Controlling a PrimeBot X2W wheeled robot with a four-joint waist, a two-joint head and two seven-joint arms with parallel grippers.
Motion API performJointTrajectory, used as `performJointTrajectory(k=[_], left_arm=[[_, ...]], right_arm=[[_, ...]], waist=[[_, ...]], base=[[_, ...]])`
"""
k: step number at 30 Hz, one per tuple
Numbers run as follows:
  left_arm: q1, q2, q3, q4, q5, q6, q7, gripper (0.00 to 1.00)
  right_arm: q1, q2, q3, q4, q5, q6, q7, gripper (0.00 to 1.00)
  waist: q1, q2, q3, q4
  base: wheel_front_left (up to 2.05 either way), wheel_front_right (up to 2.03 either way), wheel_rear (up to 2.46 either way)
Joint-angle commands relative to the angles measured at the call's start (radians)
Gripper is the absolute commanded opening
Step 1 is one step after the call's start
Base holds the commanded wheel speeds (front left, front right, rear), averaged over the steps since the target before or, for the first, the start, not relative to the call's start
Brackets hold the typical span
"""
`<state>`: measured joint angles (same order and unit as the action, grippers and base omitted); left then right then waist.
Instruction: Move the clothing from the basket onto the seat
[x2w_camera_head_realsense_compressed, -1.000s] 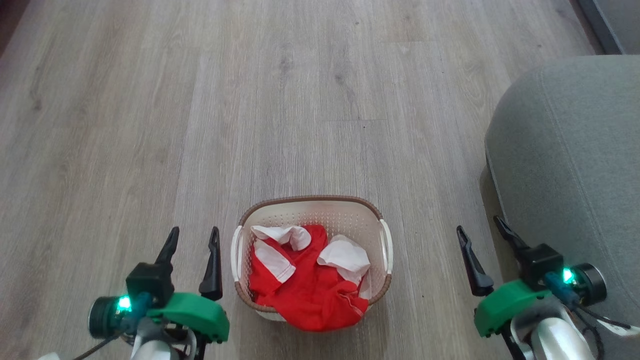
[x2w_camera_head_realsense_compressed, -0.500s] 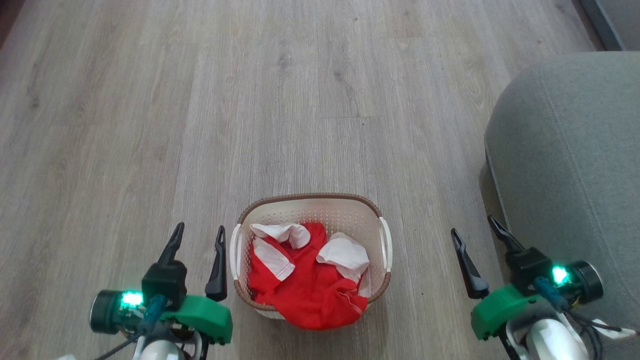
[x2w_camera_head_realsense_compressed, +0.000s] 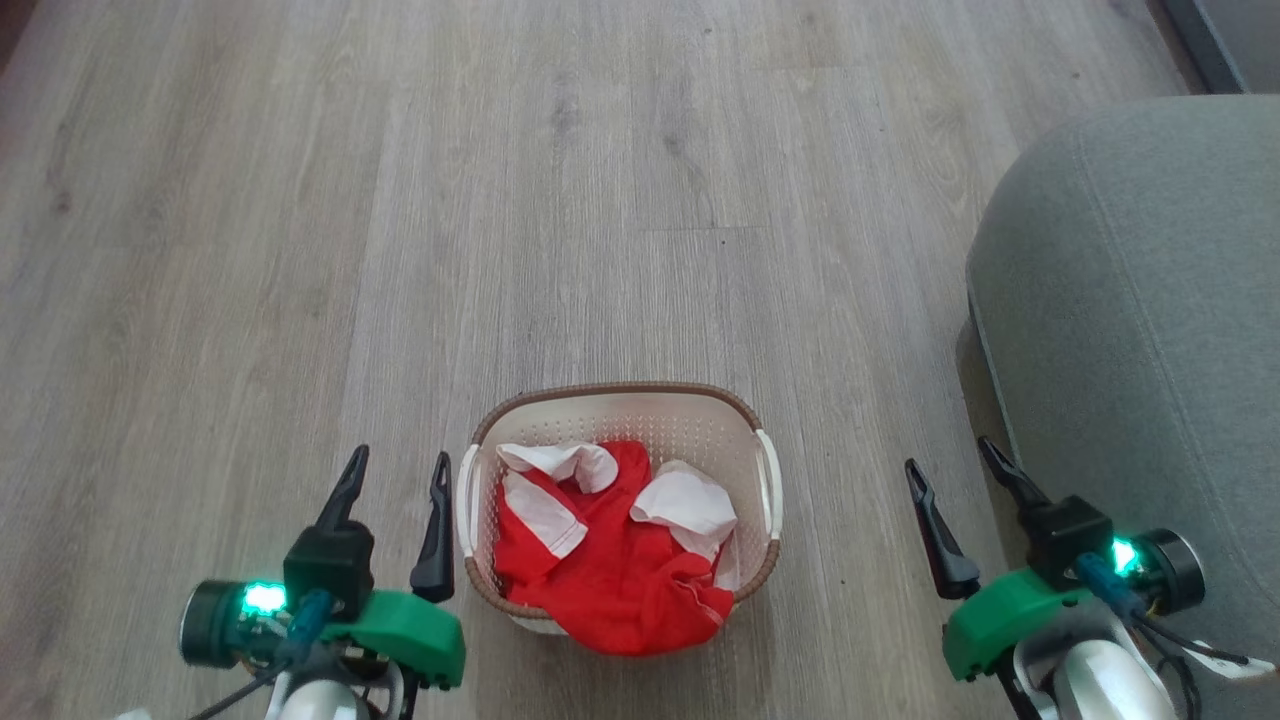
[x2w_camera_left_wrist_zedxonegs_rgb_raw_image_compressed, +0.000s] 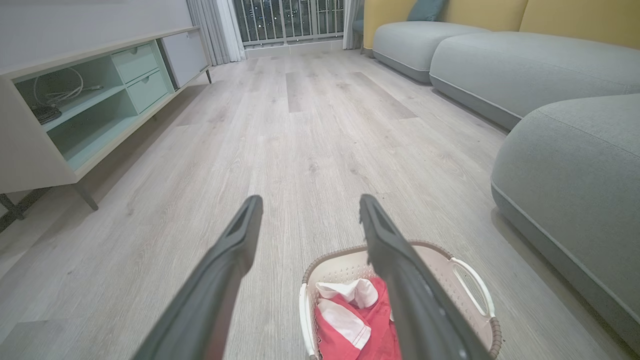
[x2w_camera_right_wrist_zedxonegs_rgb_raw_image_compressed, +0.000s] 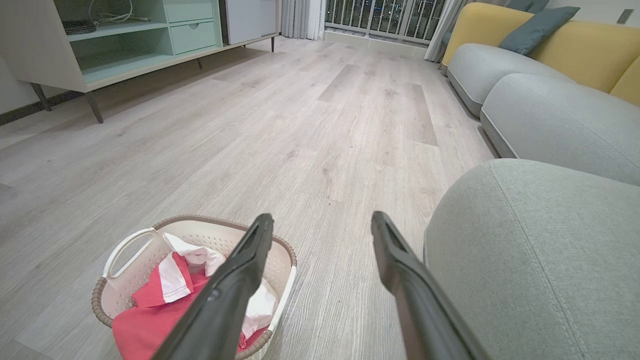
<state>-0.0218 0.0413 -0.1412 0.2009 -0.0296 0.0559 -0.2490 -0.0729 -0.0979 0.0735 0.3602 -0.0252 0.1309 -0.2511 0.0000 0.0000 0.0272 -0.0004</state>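
The cream basket (x2w_camera_head_realsense_compressed: 615, 402) with its brown rim stands on the wood floor straight ahead, low in the head view. Red clothing (x2w_camera_head_realsense_compressed: 610, 570) with white sleeves is piled in it and droops over the near rim. The grey-green seat (x2w_camera_head_realsense_compressed: 1140, 300) rises at the right. My left gripper (x2w_camera_head_realsense_compressed: 395, 466) is open and empty just left of the basket. My right gripper (x2w_camera_head_realsense_compressed: 950, 460) is open and empty between the basket and the seat. The left wrist view has the basket (x2w_camera_left_wrist_zedxonegs_rgb_raw_image_compressed: 475, 295) and clothing (x2w_camera_left_wrist_zedxonegs_rgb_raw_image_compressed: 350, 325) low down, partly behind the right-hand finger. The right wrist view has the basket (x2w_camera_right_wrist_zedxonegs_rgb_raw_image_compressed: 125, 250) low left and the seat (x2w_camera_right_wrist_zedxonegs_rgb_raw_image_compressed: 540, 250) at right.
Wood floor (x2w_camera_head_realsense_compressed: 500, 200) stretches ahead of the basket. A low cabinet (x2w_camera_left_wrist_zedxonegs_rgb_raw_image_compressed: 60, 110) with pale green shelves lines the left wall. More grey sofa sections (x2w_camera_left_wrist_zedxonegs_rgb_raw_image_compressed: 525, 70) with yellow backs continue beyond the seat, and a railing (x2w_camera_left_wrist_zedxonegs_rgb_raw_image_compressed: 290, 20) with curtains closes the far end.
The head camera has shifted slightly, so the whole picture sits a little higher. Both grippers moved a little in view and stay open; the basket and clothing are undisturbed.
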Motion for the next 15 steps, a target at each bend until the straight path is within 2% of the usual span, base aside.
performJointTrajectory(k=[1, 9, 15], left_arm=[[-0.032, 0.010, 0.029, -0.031, 0.004, 0.004, -0.013, 1.00], [-0.040, 0.009, 0.031, -0.032, 0.000, 0.000, -0.013, 1.00], [-0.105, 0.010, 0.021, -0.016, 0.010, -0.024, -0.013, 1.00]], right_arm=[[-0.050, -0.007, 0.021, -0.026, 0.004, 0.000, -0.011, 1.00], [-0.063, 0.000, 0.017, -0.041, 0.019, 0.000, -0.011, 1.00], [-0.111, 0.012, 0.001, -0.091, 0.040, 0.000, -0.011, 1.00]], waist=[[0.0000, 0.0000, 0.001, -0.001], [0.0000, 0.0000, 0.038, -0.010], [0.0000, 0.0000, 0.162, -0.020]], base=[[0.00, 0.00, 0.00], [0.00, 0.00, 0.00], [0.00, 0.00, 0.00]])
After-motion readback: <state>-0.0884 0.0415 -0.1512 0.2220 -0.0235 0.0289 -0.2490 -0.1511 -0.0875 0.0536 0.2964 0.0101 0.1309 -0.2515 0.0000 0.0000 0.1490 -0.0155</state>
